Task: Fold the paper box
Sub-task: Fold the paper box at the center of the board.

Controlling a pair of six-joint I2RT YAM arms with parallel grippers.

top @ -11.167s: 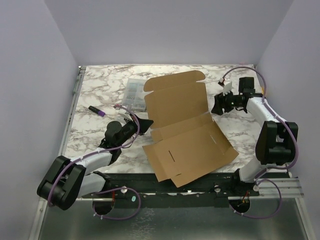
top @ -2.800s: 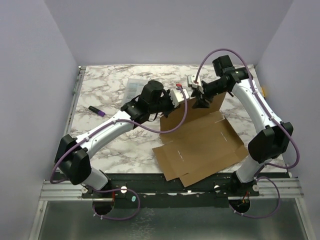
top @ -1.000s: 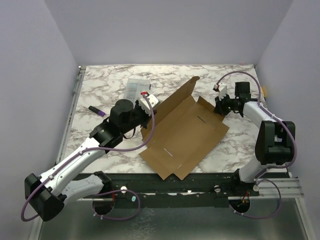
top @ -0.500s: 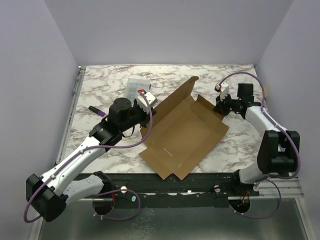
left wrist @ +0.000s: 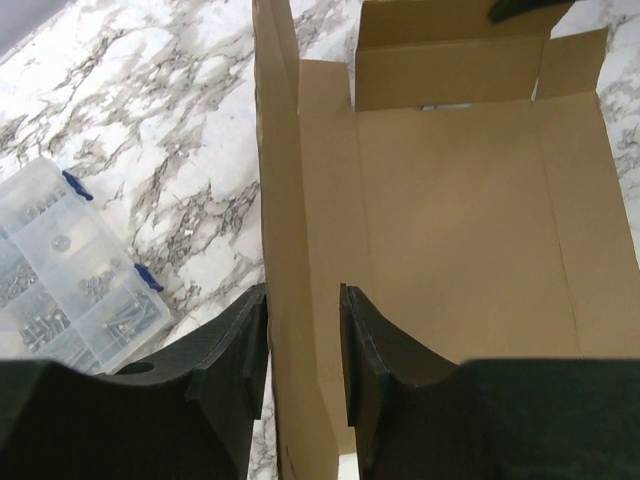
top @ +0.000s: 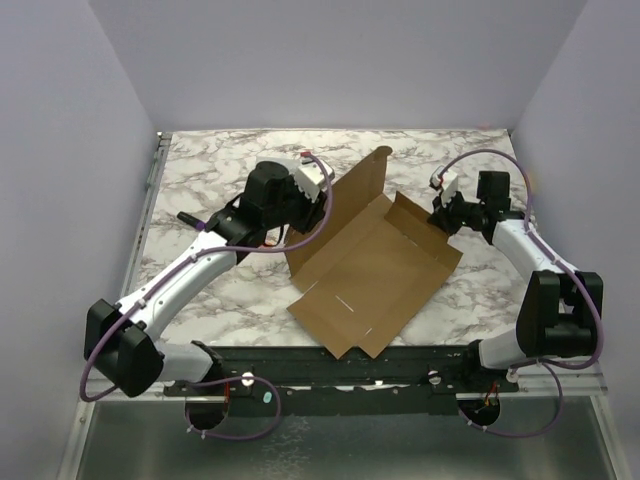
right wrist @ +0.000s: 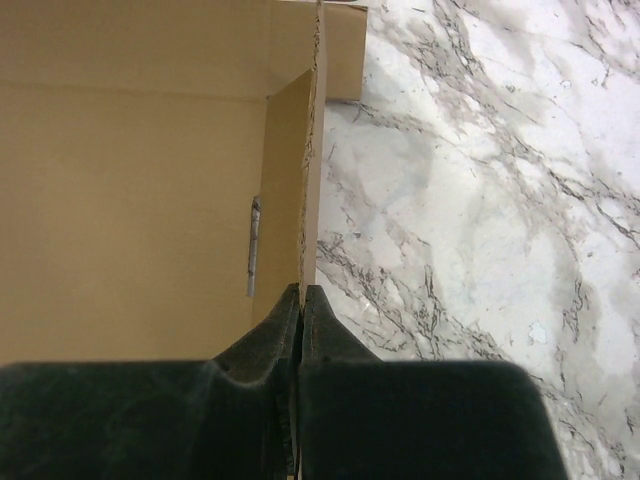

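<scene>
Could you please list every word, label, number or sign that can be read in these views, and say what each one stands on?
None: no text can be read in any view.
The paper box is plain brown cardboard with no print showing.
The clear compartment case shows no label; any marks on its small parts are too small to read.
The marble table carries only its veined pattern.

Setting: robotics lab test cell. Evidence: lilac partition walls (top: 60,150) on three sides of my marble-patterned bench (top: 200,160); aluminium rail (top: 570,372) along its near edge, where I am bolted; purple cables (top: 465,157) on my arms; clear parts case (left wrist: 60,270) of small hardware.
</scene>
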